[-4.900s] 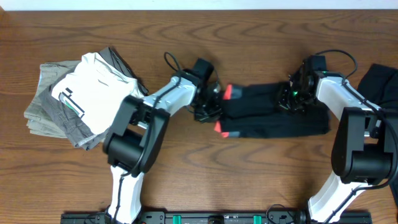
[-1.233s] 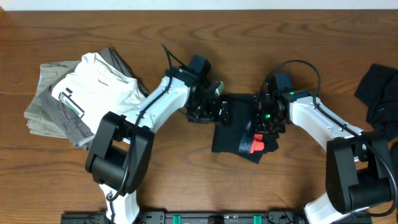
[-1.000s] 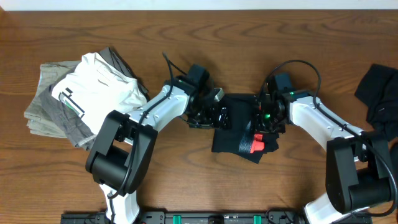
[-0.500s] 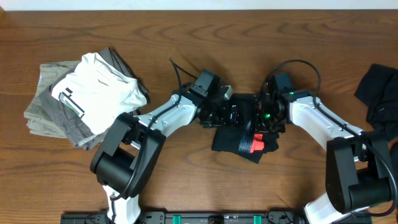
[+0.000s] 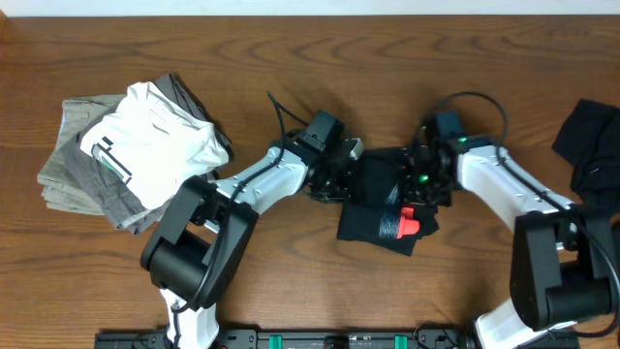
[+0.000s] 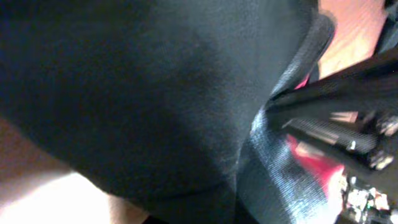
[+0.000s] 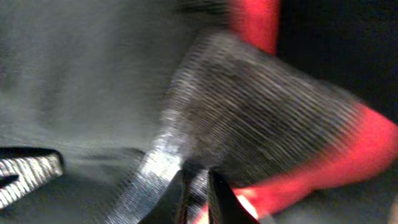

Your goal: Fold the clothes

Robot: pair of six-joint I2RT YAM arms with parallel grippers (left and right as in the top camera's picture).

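Observation:
The black trousers (image 5: 373, 215) lie folded into a small bundle at the table's middle, with the coral-red edge (image 5: 408, 226) showing at the lower right. My left gripper (image 5: 346, 179) is pressed against the bundle's upper left edge. In the left wrist view black fabric (image 6: 155, 93) fills most of the frame, with the fingers visible at the right. My right gripper (image 5: 418, 190) is on the bundle's right side. In the right wrist view its fingers (image 7: 198, 186) are pinched on the grey waistband (image 7: 249, 112) next to the red trim (image 7: 373, 155).
A pile of folded grey and white clothes (image 5: 126, 155) sits at the left of the wooden table (image 5: 291, 281). Another black garment (image 5: 591, 145) lies at the right edge.
The long trousers from some seconds ago are now folded into a bundle. In the last half second the bundle and my right gripper shifted slightly right; my left gripper stays against it.

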